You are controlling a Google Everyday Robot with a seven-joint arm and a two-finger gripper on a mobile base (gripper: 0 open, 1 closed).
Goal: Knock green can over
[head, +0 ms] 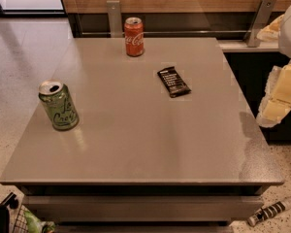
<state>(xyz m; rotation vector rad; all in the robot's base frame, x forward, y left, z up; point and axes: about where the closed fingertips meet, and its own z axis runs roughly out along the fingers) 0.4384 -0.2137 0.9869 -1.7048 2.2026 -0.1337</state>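
The green can (58, 105) stands upright near the left edge of the grey table (150, 144). It is light green with dark cursive lettering, and its silver top is opened. My gripper (279, 100) shows as pale yellow and white parts at the right edge of the camera view, beyond the table's right side. It is far from the green can and touches nothing on the table.
A red cola can (134, 36) stands at the table's back edge. A black snack bar (173, 81) lies flat right of centre. A wooden wall with metal brackets (114, 14) runs behind. A striped stick (273, 210) lies on the floor at bottom right.
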